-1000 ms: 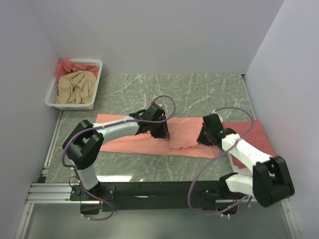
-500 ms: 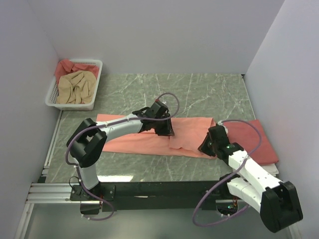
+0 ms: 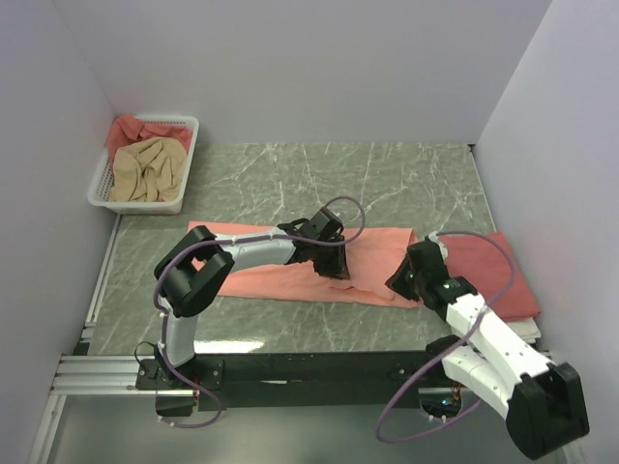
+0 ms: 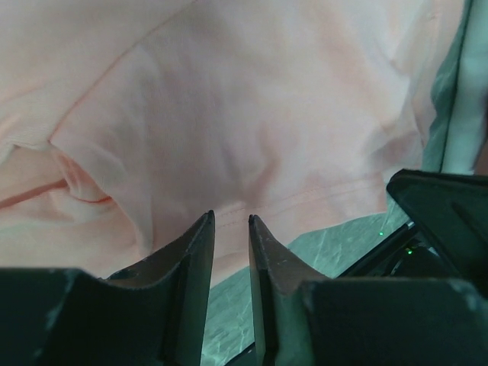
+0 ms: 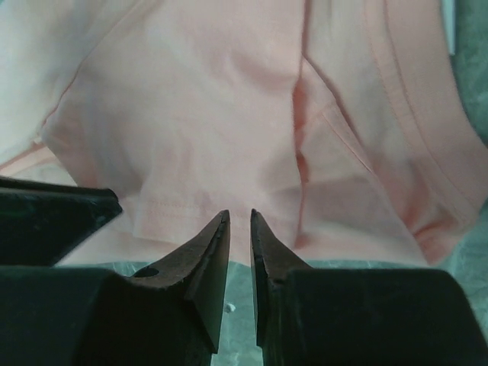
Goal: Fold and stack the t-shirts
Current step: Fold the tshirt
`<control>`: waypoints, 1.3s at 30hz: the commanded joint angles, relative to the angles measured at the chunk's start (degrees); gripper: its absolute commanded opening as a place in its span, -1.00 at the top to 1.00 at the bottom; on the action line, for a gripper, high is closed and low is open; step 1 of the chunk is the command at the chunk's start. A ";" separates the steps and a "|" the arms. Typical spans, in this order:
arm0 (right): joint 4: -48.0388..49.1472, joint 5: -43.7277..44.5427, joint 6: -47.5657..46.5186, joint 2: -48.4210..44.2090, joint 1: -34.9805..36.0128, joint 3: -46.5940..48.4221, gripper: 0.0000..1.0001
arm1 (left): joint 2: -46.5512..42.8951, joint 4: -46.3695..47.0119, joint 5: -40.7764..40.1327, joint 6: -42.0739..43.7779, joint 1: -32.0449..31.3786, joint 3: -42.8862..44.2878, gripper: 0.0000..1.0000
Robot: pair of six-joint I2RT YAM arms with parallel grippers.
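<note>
A salmon-pink t-shirt (image 3: 251, 275) lies spread across the green marble table, its near hem running along the front. My left gripper (image 3: 336, 268) hovers over the middle of that hem. In the left wrist view its jaws (image 4: 230, 216) stand a narrow gap apart with nothing between them, and the pink cloth (image 4: 244, 114) lies just beyond the tips. My right gripper (image 3: 398, 282) sits at the shirt's right end. Its jaws (image 5: 239, 213) are also slightly apart and empty, pointing at the hem (image 5: 191, 114). A darker rose-red t-shirt (image 3: 488, 271) lies flat at the right.
A white lattice basket (image 3: 97, 193) at the back left holds a crumpled beige t-shirt (image 3: 145, 169) and a red one (image 3: 131, 129). White walls close in the left, back and right. The two grippers are close together; each shows as a dark shape in the other's wrist view.
The left gripper has slid right along the shirt's near hem and narrowed a little. The right arm's elbow has swung out to the right while its gripper stayed near the shirt's right end.
</note>
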 commanded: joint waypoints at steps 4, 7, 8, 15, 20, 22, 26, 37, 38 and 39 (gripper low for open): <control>5.28 0.61 1.57 6.25 1.27 0.56 0.53 | 0.07 0.95 -0.69 -0.42 -0.32 -1.36 0.42; 6.16 -0.08 4.02 4.76 2.24 -3.57 0.53 | 0.25 0.51 -1.74 -0.60 -0.23 -1.89 0.42; 6.60 -0.35 4.47 4.41 2.33 -4.55 0.53 | 0.25 0.42 -1.75 -0.69 -0.23 -2.06 0.42; 6.16 0.70 6.50 3.78 2.33 -7.20 0.53 | 0.95 1.12 -1.13 -0.95 -0.23 -3.73 0.42; 3.45 1.14 6.06 3.27 2.51 -4.65 0.53 | -2.12 -0.28 -1.83 0.10 0.12 -2.77 0.42; 1.78 1.93 5.54 1.34 2.51 -2.29 0.52 | -5.19 -1.95 -2.62 0.98 1.08 -2.15 0.40; -3.67 4.65 4.13 -2.62 2.51 2.29 0.44 | -11.17 -4.76 -4.03 1.68 3.97 -2.58 0.32; 1.32 6.41 1.14 6.85 2.60 9.76 0.19 | -26.03 -7.94 -20.10 -0.33 11.28 -20.94 0.35; 2.89 6.76 0.96 10.26 2.60 10.20 0.19 | -26.21 -7.59 -22.29 -0.86 11.45 -21.65 0.37; 3.43 6.85 0.70 12.21 2.51 11.51 0.18 | -26.29 -7.41 -23.36 -1.65 11.54 -22.36 0.38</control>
